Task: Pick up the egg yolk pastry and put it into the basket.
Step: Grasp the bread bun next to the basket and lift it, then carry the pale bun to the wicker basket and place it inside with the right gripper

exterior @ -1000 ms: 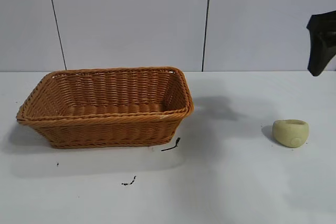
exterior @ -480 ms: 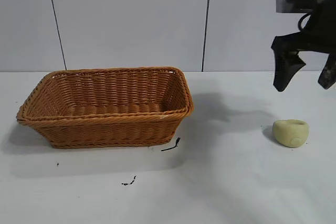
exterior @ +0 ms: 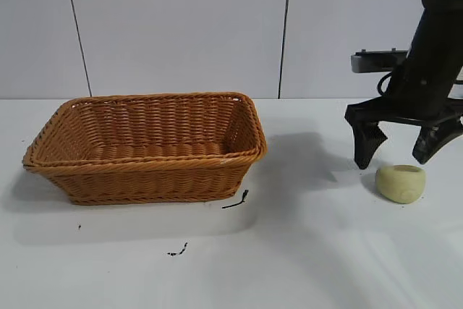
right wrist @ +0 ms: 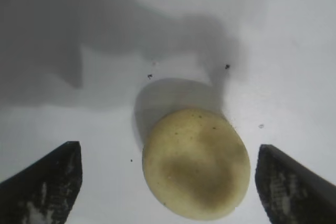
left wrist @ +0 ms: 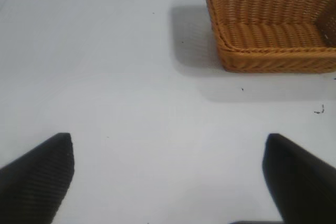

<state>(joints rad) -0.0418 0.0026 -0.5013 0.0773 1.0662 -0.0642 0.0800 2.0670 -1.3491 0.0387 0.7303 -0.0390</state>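
The pale yellow egg yolk pastry [exterior: 401,183] rests on the white table at the right, its dented face upward. My right gripper [exterior: 399,158] hangs open just above it, one black finger on either side, touching nothing. From the right wrist the pastry [right wrist: 196,163] lies between the spread fingertips [right wrist: 62,169], nearer the far-side one. The orange-brown wicker basket [exterior: 145,171] stands at the left with nothing in it, and shows too in the left wrist view [left wrist: 273,59]. My left gripper [left wrist: 169,142] is open over bare table, away from the basket.
A short black scrap [exterior: 236,200] lies by the basket's front right corner and another [exterior: 178,251] nearer the front edge. White table surface [exterior: 311,251] stretches between basket and pastry. A panelled wall stands behind.
My right gripper has come down from the upper right corner and leftward, and now hangs just above the pastry. The pastry and basket have not moved.
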